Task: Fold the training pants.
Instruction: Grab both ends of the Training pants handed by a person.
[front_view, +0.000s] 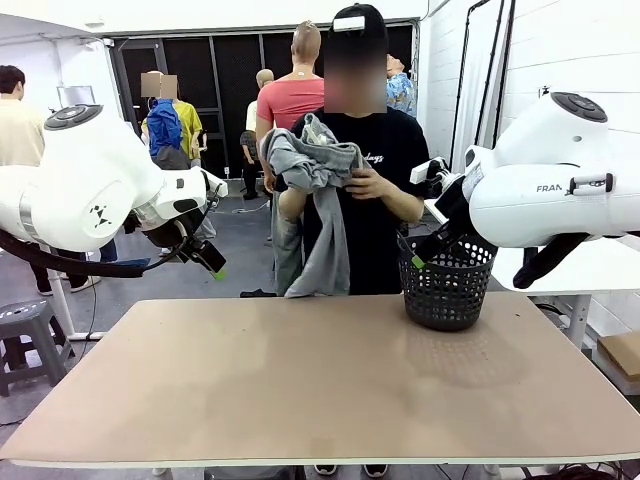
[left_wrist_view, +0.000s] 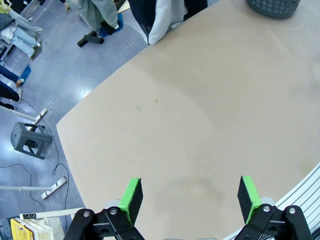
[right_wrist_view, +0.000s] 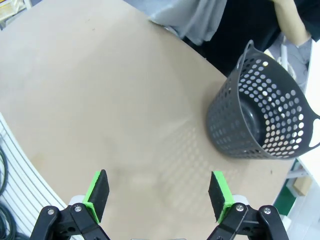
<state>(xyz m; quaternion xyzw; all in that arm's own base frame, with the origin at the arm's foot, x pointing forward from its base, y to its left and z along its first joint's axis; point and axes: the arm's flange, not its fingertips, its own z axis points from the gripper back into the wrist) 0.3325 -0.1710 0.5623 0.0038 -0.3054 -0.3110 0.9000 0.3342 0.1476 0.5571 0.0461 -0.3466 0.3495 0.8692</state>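
A person at the far side of the table holds the light grey training pants (front_view: 316, 200) bunched up against the chest with both hands, one leg hanging down to the table edge. A strip of the same grey cloth (right_wrist_view: 200, 22) hangs by the far edge in the right wrist view and also in the left wrist view (left_wrist_view: 162, 22). My left gripper (front_view: 212, 262) hovers raised at the left, open and holding nothing, its green pads (left_wrist_view: 131, 196) wide apart over bare tabletop. Raised at the right by the basket, my right gripper (front_view: 420, 258) is open too, pads (right_wrist_view: 98, 191) apart.
A black mesh basket (front_view: 446, 288) stands on the table's far right; it looks empty (right_wrist_view: 262, 112). The tan tabletop (front_view: 320, 380) is bare. A grey stool (left_wrist_view: 30, 140) stands on the floor to the left. Other people stand farther back.
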